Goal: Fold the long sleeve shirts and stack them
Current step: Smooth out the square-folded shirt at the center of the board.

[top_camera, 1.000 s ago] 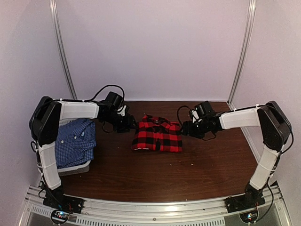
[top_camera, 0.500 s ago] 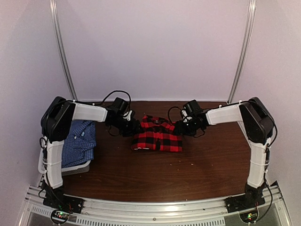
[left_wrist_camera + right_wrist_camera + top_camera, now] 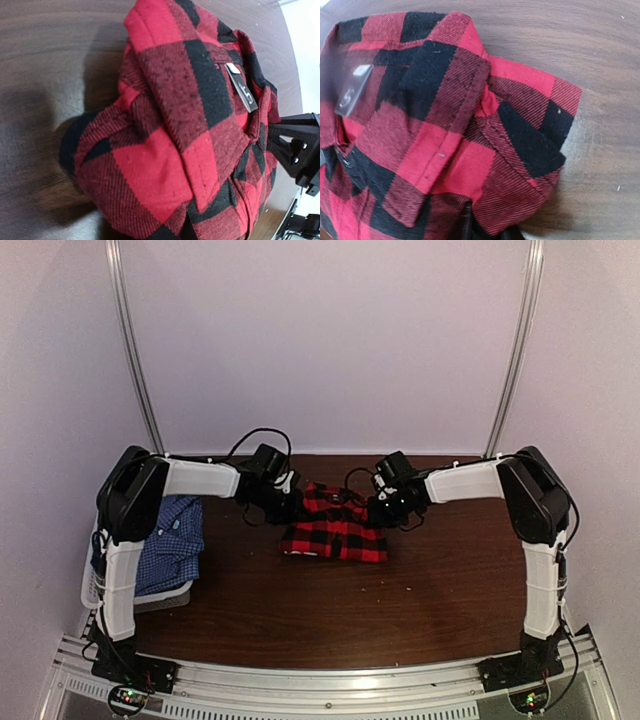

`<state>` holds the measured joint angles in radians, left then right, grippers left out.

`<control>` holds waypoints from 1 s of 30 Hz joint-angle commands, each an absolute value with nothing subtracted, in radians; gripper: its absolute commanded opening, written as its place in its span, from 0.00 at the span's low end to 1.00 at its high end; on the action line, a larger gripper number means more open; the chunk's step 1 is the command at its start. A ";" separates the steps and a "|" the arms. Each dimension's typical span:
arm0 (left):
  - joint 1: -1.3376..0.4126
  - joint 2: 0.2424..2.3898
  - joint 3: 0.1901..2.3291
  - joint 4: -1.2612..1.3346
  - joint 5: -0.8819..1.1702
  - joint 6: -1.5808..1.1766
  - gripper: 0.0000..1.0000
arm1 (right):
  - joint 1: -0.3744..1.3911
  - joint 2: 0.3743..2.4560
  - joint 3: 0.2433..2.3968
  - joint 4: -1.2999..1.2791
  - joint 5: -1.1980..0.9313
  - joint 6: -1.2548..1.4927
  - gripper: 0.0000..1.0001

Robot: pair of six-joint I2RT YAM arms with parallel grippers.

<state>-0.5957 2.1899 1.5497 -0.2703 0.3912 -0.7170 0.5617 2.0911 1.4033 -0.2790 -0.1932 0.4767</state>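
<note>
Red-and-black plaid shirt (image 3: 335, 528): folded small, toward the middle of the table's (image 3: 300, 625) far edge. Flanked at its far corners by left gripper (image 3: 287, 502) and right gripper (image 3: 380, 506), probably for a matched lift onto a stack; jaws apart or together, impossible to tell. Blue check shirt (image 3: 165, 540): draped over the basket (image 3: 150, 598) at the left edge

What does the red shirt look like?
The red shirt is thick-looking woven cloth in big red-and-black checks, folded into a rectangle with its collar and a pale label at the far end. It lies on the brown table. The left arm and right arm reach its far corners; any grip is hidden.
</note>
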 commanded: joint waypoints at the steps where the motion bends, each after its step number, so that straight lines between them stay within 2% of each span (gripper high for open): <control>1: -0.609 2.118 1.572 -0.280 0.340 -0.702 0.00 | 0.601 2.074 1.456 -0.338 -0.191 0.466 0.09; 5: -0.610 2.010 1.526 -0.319 0.293 -0.694 0.00 | 0.624 2.028 1.482 -0.366 -0.189 0.461 0.01; 10: -0.619 1.924 1.452 -0.377 0.251 -0.689 0.00 | 0.636 1.972 1.459 -0.382 -0.181 0.458 0.00; 11: -0.620 1.920 1.432 -0.379 0.238 -0.692 0.06 | 0.635 1.967 1.448 -0.381 -0.171 0.457 0.00; 14: -0.619 1.925 1.387 -0.378 0.207 -0.696 0.40 | 0.620 1.963 1.401 -0.379 -0.146 0.452 0.00; 16: -0.619 1.931 1.381 -0.378 0.173 -0.687 0.54 | 0.595 1.965 1.362 -0.376 -0.147 0.447 0.00; 18: -0.611 1.938 1.384 -0.380 0.160 -0.678 0.61 | 0.563 1.961 1.312 -0.360 -0.140 0.443 0.00; 20: -0.605 1.944 1.396 -0.382 0.156 -0.670 0.63 | 0.533 1.962 1.269 -0.338 -0.154 0.437 0.00; 21: -0.603 1.948 1.403 -0.383 0.158 -0.666 0.63 | 0.523 1.967 1.263 -0.343 -0.161 0.431 0.02; 24: -0.603 1.950 1.425 -0.383 0.169 -0.658 0.62 | 0.518 1.941 1.241 -0.349 -0.148 0.423 0.24; 26: -0.603 1.949 1.433 -0.383 0.178 -0.659 0.58 | 0.518 1.906 1.231 -0.349 -0.145 0.423 0.39; 28: -0.604 1.947 1.438 -0.380 0.200 -0.661 0.54 | 0.518 1.872 1.232 -0.361 -0.129 0.422 0.45; 30: -0.609 1.940 1.443 -0.372 0.217 -0.661 0.50 | 0.519 1.838 1.247 -0.385 -0.101 0.422 0.47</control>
<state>-0.6079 1.9453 1.4067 -0.3950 0.1875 -0.6739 0.5110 1.9331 1.2366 -0.3534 -0.1631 0.4301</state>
